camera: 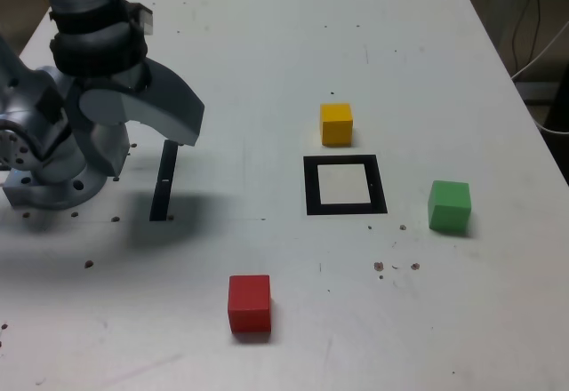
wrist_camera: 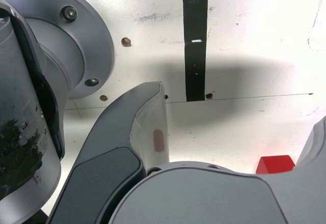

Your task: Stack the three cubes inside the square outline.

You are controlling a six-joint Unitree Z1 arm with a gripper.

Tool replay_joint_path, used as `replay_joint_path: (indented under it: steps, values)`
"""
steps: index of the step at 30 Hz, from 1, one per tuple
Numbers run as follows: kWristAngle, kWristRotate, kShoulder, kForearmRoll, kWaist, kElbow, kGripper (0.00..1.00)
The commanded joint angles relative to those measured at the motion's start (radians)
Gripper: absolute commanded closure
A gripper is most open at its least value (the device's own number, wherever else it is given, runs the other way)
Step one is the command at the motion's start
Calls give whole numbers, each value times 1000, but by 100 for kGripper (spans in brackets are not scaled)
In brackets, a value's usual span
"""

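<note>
red cube (camera: 250, 304); yellow cube (camera: 336, 125); green cube (camera: 450, 206); square outline (camera: 311, 187) black, centre white.

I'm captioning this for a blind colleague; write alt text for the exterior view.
Three separate cubes, yellow, red and green, sit outside a black square outline on a white table; a robot arm with an open gripper stands left.
</note>
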Motion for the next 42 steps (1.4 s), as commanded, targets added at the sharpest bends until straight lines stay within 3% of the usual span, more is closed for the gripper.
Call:
replay_joint_path:
  steps: [1, 23, 33, 42]
  values:
    - [2, 1, 1, -5, -1, -3, 0]
    - [16, 25, 7, 40, -23, -22, 0]
    - [34, -99, 61, 35, -161, -57, 0]
    - [-33, -224, 235, 29, -376, -203, 0]
